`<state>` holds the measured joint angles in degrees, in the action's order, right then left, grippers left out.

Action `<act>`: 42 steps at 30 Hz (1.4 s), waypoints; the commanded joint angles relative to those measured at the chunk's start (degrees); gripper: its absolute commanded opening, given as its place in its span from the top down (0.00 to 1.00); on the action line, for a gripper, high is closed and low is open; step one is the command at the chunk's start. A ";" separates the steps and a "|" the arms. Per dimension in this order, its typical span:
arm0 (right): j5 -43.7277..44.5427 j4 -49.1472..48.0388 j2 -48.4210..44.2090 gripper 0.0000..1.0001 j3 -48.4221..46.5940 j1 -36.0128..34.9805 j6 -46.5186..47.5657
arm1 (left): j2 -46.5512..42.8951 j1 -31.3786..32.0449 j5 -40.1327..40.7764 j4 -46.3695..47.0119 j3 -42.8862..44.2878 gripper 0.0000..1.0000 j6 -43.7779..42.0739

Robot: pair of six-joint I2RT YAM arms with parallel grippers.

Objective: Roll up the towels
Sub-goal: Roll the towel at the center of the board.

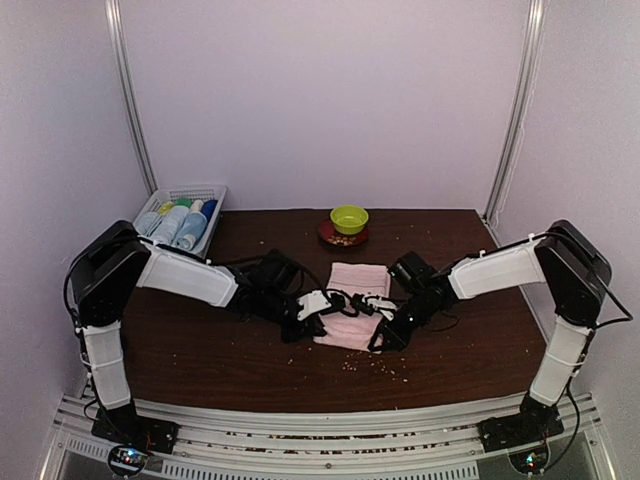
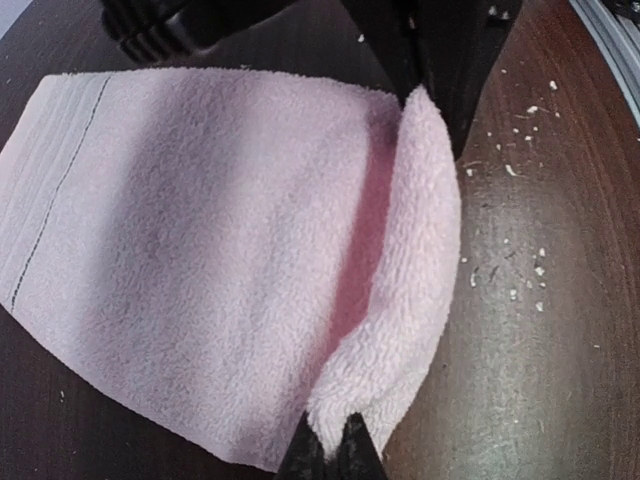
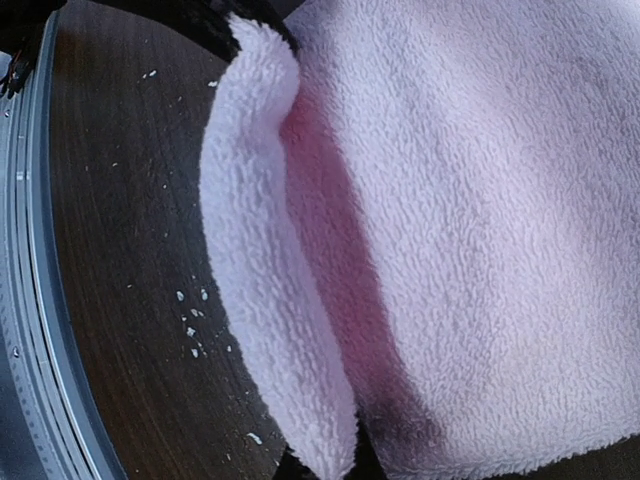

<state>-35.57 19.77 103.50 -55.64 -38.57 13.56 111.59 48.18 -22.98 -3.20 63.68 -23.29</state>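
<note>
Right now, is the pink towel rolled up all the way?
No, only one edge of the pink towel curls over; the rest lies flat on the table.

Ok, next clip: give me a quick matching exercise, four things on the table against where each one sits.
Things:
1. pink towel
2. green bowl
3. white basket
4. crumbs

Places:
A. far left corner, holding rolled towels
B. scattered on the wood near the front edge
C. middle of the table, near edge lifted into a fold
D. centre of the far edge, on a dark red plate

Pairs: 1-C, 2-D, 3-A, 4-B
</note>
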 commanded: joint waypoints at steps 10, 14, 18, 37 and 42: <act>1.32 6.35 8.62 1.00 0.97 5.25 -2.69 | 5.28 -0.85 12.01 -3.66 5.47 0.95 5.40; 0.42 6.75 9.98 1.00 0.63 5.68 -2.33 | 4.35 -0.81 14.81 -2.09 4.81 0.81 6.59; 0.33 6.88 11.02 1.00 0.53 5.74 -2.21 | 0.10 -0.82 18.01 2.57 1.17 0.70 7.71; -1.32 6.86 12.33 1.00 0.44 7.70 -2.40 | -8.92 4.90 8.58 12.71 -7.38 0.93 3.32; -1.43 6.95 12.77 1.00 0.27 8.15 -2.49 | -7.40 6.80 5.97 13.60 -7.51 1.00 1.98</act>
<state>-52.60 21.69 110.61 -58.26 -31.46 11.20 103.42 54.11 -12.58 7.46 56.16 -19.46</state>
